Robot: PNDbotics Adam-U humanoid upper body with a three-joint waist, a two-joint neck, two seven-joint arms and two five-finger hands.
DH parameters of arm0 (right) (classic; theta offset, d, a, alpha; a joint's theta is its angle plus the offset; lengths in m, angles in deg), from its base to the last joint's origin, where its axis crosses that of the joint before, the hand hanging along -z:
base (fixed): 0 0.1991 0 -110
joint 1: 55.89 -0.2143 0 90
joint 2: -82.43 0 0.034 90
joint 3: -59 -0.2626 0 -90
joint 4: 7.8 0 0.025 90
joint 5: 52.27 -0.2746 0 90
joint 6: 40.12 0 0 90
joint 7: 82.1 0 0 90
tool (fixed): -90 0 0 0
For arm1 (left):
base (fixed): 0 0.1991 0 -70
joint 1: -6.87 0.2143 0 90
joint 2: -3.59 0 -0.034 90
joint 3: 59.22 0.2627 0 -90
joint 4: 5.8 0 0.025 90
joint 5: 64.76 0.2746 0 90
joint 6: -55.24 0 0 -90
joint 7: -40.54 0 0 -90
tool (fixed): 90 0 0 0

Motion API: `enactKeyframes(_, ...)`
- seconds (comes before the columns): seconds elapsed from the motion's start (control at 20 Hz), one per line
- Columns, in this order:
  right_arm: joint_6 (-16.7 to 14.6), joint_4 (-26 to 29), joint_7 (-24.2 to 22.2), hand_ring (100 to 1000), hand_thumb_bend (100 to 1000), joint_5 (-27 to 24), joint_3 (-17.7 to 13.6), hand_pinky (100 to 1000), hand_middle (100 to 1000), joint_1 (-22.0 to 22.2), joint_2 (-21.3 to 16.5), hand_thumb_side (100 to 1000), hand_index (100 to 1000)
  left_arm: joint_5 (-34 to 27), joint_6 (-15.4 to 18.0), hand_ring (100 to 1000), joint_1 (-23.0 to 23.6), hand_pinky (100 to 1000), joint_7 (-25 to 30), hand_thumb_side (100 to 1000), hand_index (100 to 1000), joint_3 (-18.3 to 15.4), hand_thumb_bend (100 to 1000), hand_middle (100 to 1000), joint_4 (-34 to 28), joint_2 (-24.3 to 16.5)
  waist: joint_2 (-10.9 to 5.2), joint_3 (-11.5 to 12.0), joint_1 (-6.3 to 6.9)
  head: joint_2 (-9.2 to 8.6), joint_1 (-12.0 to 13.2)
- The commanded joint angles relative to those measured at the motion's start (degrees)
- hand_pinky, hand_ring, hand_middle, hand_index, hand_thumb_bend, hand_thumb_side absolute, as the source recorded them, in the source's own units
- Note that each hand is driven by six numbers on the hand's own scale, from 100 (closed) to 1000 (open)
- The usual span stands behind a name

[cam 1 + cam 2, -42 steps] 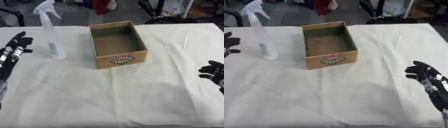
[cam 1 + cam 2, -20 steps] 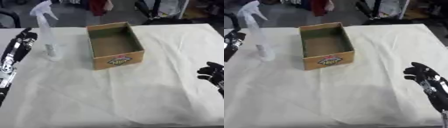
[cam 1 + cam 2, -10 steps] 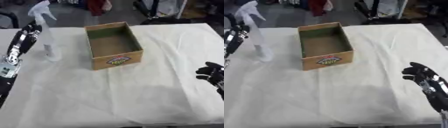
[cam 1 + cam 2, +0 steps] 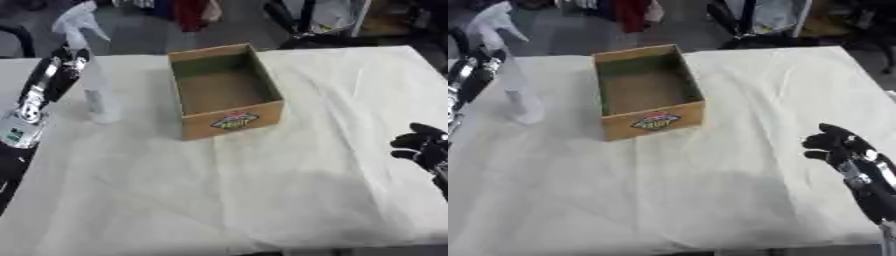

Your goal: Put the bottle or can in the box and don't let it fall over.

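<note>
- The right hand [image 4: 843, 148] is seen nearest, low at the right edge, fingers relaxed and apart, nothing held in it; it has hardly shifted over the last two seconds and is judged idle.
- The white cloth [image 4: 262, 175] covering the table lies bare between that hand and everything else.
- The cardboard box [image 4: 224, 89] stands well to the left of the right hand and farther away, open at the top, with nothing seen inside (a coloured label faces the camera on its near wall).
- The left hand [image 4: 54, 76] has been brought inward: two seconds ago it was at the left edge and well apart from the bottle; now it is just beside it, fingers stretched upward along its left side.
- The spray bottle [image 4: 90, 70] stands upright immediately right of the left hand, between that hand and the box, white trigger head at the top; it is in the same spot on the cloth as before.
- The fingers look straight rather than wrapped round the bottle, and whether they touch it cannot be told.
- The change is read as an approach for a grasp; the bottle has not yet been lifted, so the placing in the box remains wholly undone.
</note>
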Motion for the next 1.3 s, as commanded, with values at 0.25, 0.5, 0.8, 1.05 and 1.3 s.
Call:
enactKeyframes(0.25,0.30,1.29,-0.24,801,100,-0.70,0.22,784,726,-0.80,-0.50,562,885,0.02,-0.08,837,-1.71,767,3.71,905,987,0.22,100,711,0.20,-0.97,-0.47,-0.34,0.09,-0.53,0.20)
enactKeyframes(0.5,0.38,1.38,-0.18,801,100,-0.78,0.12,784,726,-0.88,-0.47,563,885,-0.31,0.60,827,-1.05,766,7.32,862,982,0.45,100,672,0.25,-0.94,-0.49,-0.40,0.08,-0.66,0.11)
enactKeyframes(0.8,0.36,1.32,-0.11,800,100,-0.72,0.03,784,725,-0.83,-0.51,563,885,-3.85,3.76,789,0.18,753,13.07,689,957,0.58,100,585,-0.29,-1.24,-0.45,-0.15,0.03,-0.60,0.10)
enactKeyframes(1.05,0.26,1.22,-0.04,800,100,-0.68,-0.06,784,725,-0.76,-0.56,561,886,-5.49,4.00,672,1.18,692,14.38,492,871,0.25,100,450,-0.04,-1.41,-0.44,0.13,-0.09,-0.61,0.10)
enactKeyframes(1.3,0.16,1.12,-0.05,800,100,-0.66,-0.09,784,725,-0.72,-0.59,561,886,-7.15,2.70,466,1.96,533,12.69,453,712,-0.24,100,229,1.30,-0.91,-0.44,0.33,-0.18,-0.67,0.11)
